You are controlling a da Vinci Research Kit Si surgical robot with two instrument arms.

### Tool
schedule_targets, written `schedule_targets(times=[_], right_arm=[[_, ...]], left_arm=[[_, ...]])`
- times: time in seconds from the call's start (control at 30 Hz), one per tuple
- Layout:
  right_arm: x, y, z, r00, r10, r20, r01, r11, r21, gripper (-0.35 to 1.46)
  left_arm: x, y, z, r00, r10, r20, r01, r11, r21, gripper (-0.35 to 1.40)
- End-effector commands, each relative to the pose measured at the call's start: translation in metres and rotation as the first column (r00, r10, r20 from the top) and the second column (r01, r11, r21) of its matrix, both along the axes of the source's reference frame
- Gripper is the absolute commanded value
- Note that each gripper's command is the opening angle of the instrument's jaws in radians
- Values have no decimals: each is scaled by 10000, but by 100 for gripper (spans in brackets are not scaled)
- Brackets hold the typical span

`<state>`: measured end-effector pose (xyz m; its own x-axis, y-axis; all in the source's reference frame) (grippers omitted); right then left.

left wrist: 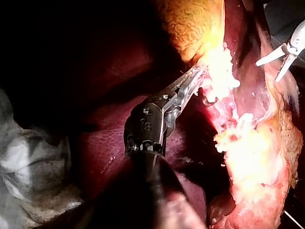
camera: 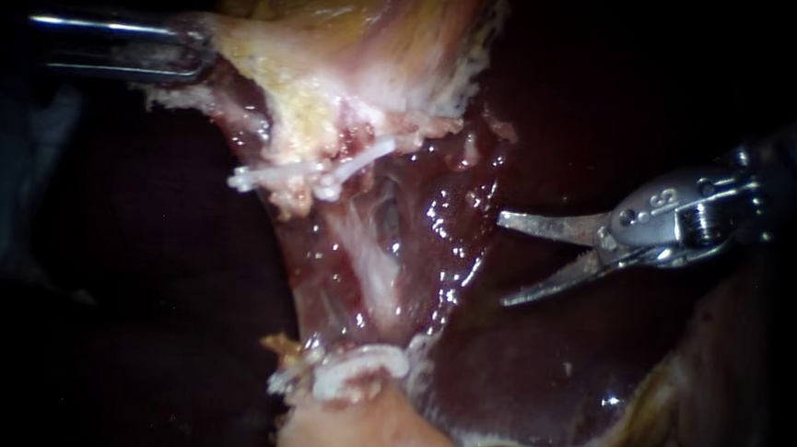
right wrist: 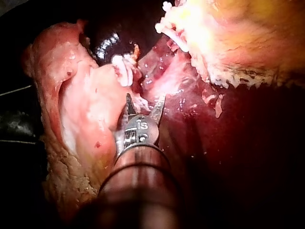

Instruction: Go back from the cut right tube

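Note:
My right instrument [camera: 504, 260] comes in from the right with its two thin blades open, nothing between them. It hangs over dark liver, clear to the right of the wet red tissue bed [camera: 435, 226]. A pale tube [camera: 370, 266] runs down that bed between white clips above [camera: 314, 177] and white clips below [camera: 357, 371]. In the right wrist view the open blades [right wrist: 144, 101] stand just short of the lower clips [right wrist: 122, 67]. My left instrument [camera: 197, 52] is shut on the pale edge of the gallbladder [camera: 334, 72], holding it taut; the left wrist view shows the same grip [left wrist: 193, 78].
Dark red liver [camera: 537, 370] lies under and below my right instrument. Pale fatty tissue [camera: 358, 433] bulges at the lower middle below the clips. The lower left of the endoscope view is dark. In the left wrist view the right instrument's blades [left wrist: 280, 61] show beyond the gallbladder.

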<state>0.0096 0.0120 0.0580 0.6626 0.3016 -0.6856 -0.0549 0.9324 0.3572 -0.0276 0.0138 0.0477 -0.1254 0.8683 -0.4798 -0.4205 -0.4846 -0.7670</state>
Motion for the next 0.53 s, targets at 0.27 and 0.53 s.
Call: schedule_targets(times=[0.27, 0.53], right_arm=[[0, 0, 1, 10000, 2, 2, -2, 10000, 3, 145], [-1, 0, 0, 10000, -3, -2, 3, 10000, 3, 145]], left_arm=[[-13, -3, 19, 9999, 97, -41, -97, 9999, -54, -35], [-13, -2, 19, 9999, 96, -41, -97, 9999, -53, -35]])
